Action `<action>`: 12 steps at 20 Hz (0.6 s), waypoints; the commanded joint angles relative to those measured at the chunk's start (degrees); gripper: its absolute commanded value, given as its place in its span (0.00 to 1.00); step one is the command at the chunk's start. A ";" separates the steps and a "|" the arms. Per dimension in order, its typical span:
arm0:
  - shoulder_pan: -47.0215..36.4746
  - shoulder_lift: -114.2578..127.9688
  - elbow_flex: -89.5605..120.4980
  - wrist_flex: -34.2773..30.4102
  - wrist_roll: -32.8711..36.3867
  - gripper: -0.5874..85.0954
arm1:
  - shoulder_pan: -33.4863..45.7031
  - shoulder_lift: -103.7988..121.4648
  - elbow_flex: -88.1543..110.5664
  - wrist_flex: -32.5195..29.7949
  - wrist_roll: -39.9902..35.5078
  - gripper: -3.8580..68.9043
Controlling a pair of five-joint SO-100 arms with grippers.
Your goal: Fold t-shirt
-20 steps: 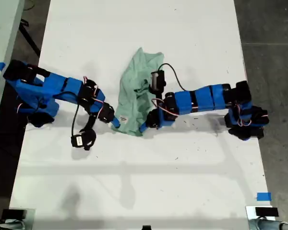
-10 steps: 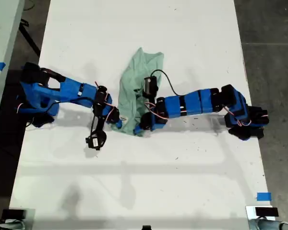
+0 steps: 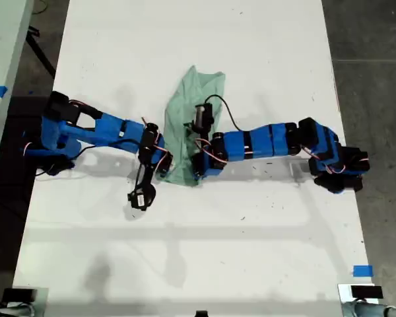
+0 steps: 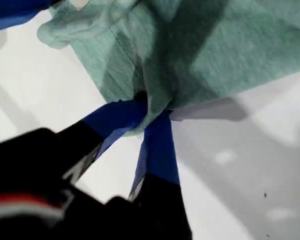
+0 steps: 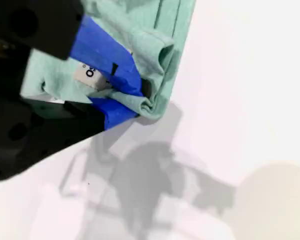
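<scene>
The pale mint-green t-shirt (image 3: 188,112) lies crumpled and bunched lengthwise on the white table (image 3: 251,251), its near hem gathered into narrow folds.

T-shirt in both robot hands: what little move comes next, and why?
Probably lift slightly and carry the pinched edge across the flat part: my first hand and my second hand are each shut on the t-shirt's bunched edge.
</scene>
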 commanded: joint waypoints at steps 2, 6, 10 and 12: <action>2.72 -2.90 -10.02 7.38 0.62 0.01 | -1.76 0.79 -3.16 3.96 -1.41 0.04; 8.70 -3.60 -18.11 11.95 -0.79 0.01 | -6.68 4.13 -3.34 4.13 -0.70 0.04; 14.06 -2.81 -22.50 15.38 -3.87 0.01 | -11.95 6.33 -4.13 3.52 0.88 0.04; 16.96 -2.81 -24.52 15.73 -5.27 0.01 | -14.15 6.50 -5.27 3.52 1.76 0.04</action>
